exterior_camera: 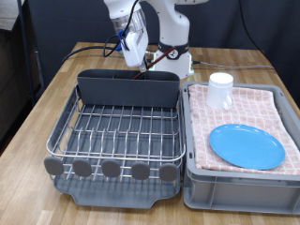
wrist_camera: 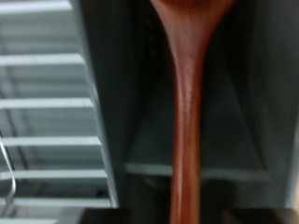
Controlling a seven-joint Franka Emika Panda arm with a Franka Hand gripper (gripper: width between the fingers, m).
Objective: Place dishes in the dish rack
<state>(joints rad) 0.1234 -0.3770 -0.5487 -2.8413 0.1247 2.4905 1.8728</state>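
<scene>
My gripper hangs above the tall grey back compartment of the dish rack. It is opening around the reddish-brown wooden spoon, which points down into that compartment. In the wrist view the spoon runs straight along the picture over the dark compartment, with the silver wire grid beside it. The gripper's fingers show at the bottom edge of that view. The white mug and the light-blue plate lie in the bin at the exterior view's right.
The grey bin lined with pink checked cloth stands right of the rack on the wooden table. The robot's white base stands behind the rack. The rack's wire grid holds no dishes.
</scene>
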